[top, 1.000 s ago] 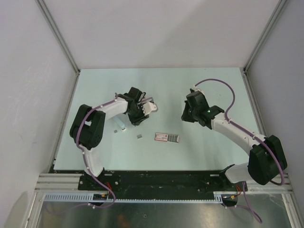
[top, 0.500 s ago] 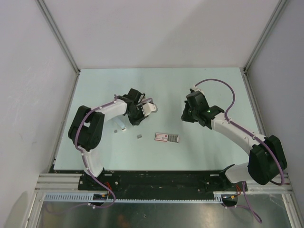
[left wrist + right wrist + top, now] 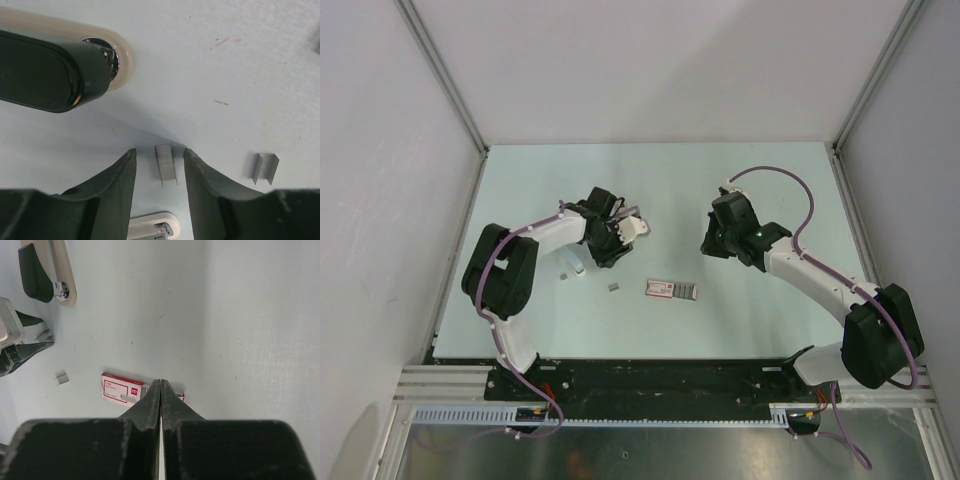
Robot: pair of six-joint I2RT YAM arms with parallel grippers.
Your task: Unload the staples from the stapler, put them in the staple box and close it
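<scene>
Straddling a short strip of staples [image 3: 166, 165], the left tool [image 3: 159, 153] hangs low over the desk [image 3: 225, 60] with its jaws apart. A narrow gap shows on each side of the strip, so nothing is gripped yet. The strip lies flat on the desk and roughly in line with the fingers [image 3: 117, 185].

Assessment of the step in hand: this appears to be the pick-up of a loose strip already out of the stapler [image 3: 55, 70].
- The strip is thin and lies flush, so the fingertips need to reach the desk surface before closing.
- It sits slightly nearer one finger, so centring first should prevent it from skidding or twisting.
- A slow, gentle close is advised, since a hard squeeze may break the strip apart.

A second strip of staples [image 3: 265, 168] lies just to one side, outside the jaws. The stapler rests near, beyond the fingertips, clear of both strips. A small pale piece [image 3: 152, 225] shows between the finger bases; its nature cannot be told.

The right tool [image 3: 160, 385] is closed with nothing between its fingers, well apart from the work. Below it lies a red and white box [image 3: 122, 390].

Writing: the box carries a printed label, too small to read. No brand is legible on the stapler.
</scene>
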